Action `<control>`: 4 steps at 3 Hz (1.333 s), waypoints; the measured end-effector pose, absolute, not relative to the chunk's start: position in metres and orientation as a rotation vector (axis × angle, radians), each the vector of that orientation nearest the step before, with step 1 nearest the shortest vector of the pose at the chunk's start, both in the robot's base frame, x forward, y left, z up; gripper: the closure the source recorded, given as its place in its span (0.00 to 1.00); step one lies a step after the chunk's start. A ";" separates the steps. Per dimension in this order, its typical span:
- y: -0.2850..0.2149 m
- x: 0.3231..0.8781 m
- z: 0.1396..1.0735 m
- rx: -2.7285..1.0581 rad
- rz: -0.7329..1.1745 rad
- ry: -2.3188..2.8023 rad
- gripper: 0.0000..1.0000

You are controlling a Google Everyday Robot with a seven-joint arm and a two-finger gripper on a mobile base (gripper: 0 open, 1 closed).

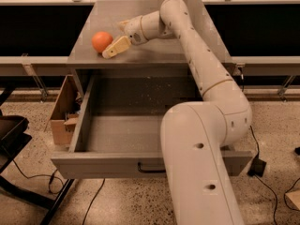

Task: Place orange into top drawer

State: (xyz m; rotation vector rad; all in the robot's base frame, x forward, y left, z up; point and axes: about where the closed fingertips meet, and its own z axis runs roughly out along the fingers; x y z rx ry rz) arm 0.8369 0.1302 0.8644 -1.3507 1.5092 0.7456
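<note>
The orange sits on the grey cabinet top, near its left edge. My gripper is on the cabinet top just right of the orange. It is open, with the lower tan finger close beside the fruit and the upper finger behind it. It holds nothing. The top drawer is pulled wide open below, with a dark bar handle on its front and nothing on the visible part of its speckled floor. My arm crosses over the drawer's right side and hides it.
A cardboard box stands on the floor against the drawer's left side. A black stand is at the lower left. Cables run across the speckled floor. Dark shelving flanks the cabinet.
</note>
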 end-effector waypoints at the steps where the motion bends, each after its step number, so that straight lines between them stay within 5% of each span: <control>1: 0.139 0.841 0.861 -1.362 0.745 1.516 0.22; 3: 0.161 0.841 0.852 -1.402 0.772 1.521 0.68; 4: 0.169 0.837 0.849 -1.417 0.795 1.520 1.00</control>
